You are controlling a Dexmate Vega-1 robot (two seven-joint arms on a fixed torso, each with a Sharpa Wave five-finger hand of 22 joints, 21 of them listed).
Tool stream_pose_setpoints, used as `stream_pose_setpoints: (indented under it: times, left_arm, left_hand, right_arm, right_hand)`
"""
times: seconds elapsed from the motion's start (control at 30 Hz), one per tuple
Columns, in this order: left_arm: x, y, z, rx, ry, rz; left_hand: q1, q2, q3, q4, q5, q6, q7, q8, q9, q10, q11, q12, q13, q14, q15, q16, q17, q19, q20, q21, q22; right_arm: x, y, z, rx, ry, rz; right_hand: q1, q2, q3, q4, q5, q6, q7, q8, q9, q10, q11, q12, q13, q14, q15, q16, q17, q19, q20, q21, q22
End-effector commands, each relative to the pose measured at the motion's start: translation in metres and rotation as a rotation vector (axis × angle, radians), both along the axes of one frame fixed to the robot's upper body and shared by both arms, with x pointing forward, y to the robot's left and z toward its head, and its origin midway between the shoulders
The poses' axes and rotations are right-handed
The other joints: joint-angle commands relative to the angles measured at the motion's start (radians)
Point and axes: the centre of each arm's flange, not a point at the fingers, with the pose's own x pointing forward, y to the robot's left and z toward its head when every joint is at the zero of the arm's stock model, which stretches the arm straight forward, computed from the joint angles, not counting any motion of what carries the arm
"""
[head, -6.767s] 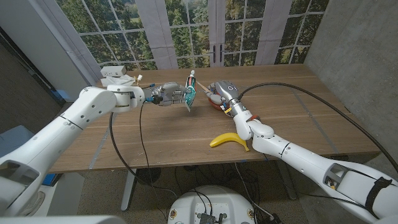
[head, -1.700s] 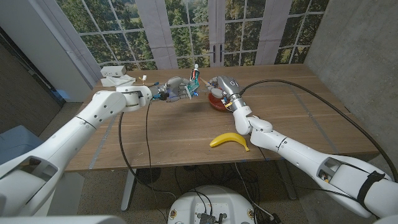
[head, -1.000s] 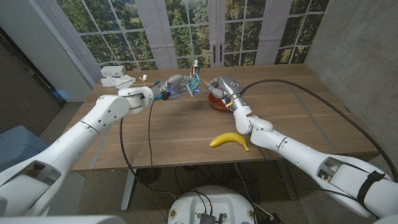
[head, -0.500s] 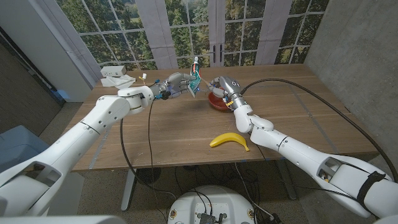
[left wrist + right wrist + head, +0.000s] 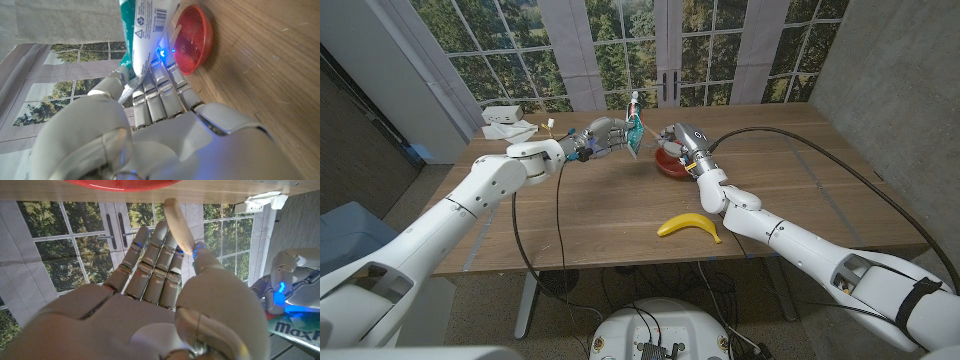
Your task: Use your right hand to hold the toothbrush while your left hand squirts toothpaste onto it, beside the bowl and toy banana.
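The left robot hand (image 5: 603, 136) grips the toothpaste (image 5: 634, 131) and has carried it up from lower over the tabletop (image 5: 600, 215) to the right robot hand (image 5: 680, 143), which grasps the toothbrush (image 5: 179, 226) above the bowl (image 5: 669, 164) (banana (image 5: 688, 226) at six o'clock of it); squeezing looks next

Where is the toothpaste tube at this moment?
In the head view the toothpaste tube is held up by the left robot hand above the far middle of the table, just left of the red bowl and the right robot hand.
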Motion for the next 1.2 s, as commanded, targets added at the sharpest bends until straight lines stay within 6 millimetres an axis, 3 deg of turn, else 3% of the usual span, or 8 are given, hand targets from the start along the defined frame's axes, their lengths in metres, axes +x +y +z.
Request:
stream_pose_setpoints:
  times: [0.03, 1.2]
  left_arm:
    - [-0.009, 0.009, -0.001, 0.009, -0.033, 0.033]
    - [-0.027, 0.047, -0.005, 0.031, -0.087, 0.208]
  left_hand:
    - [0.004, -0.008, -0.006, -0.002, 0.000, -0.011, 0.002, -0.004, -0.001, -0.020, -0.009, -0.010, 0.001, -0.018, -0.097, -0.006, 0.002, -0.008, -0.008, 0.002, 0.003]
    - [0.003, -0.014, -0.044, 0.000, 0.001, -0.116, -0.019, -0.009, -0.033, -0.131, -0.006, -0.044, 0.002, -0.134, -0.078, -0.034, 0.010, -0.089, 0.013, -0.011, -0.001]
  right_arm:
    - [0.001, -0.004, -0.002, 0.028, 0.026, 0.003]
    - [0.002, -0.006, -0.005, 0.063, 0.049, -0.030]
  right_hand:
    - [0.034, 0.028, 0.011, -0.001, 0.007, 0.004, -0.002, 0.003, 0.003, 0.028, -0.029, -0.006, 0.005, 0.006, -0.082, -0.002, 0.006, -0.002, -0.082, 0.007, 0.003]
    - [0.034, 0.025, 0.015, -0.002, 0.007, 0.006, 0.000, 0.001, 0.003, 0.031, -0.026, -0.010, 0.008, 0.007, -0.082, -0.008, 0.014, -0.006, -0.083, 0.020, 0.002]
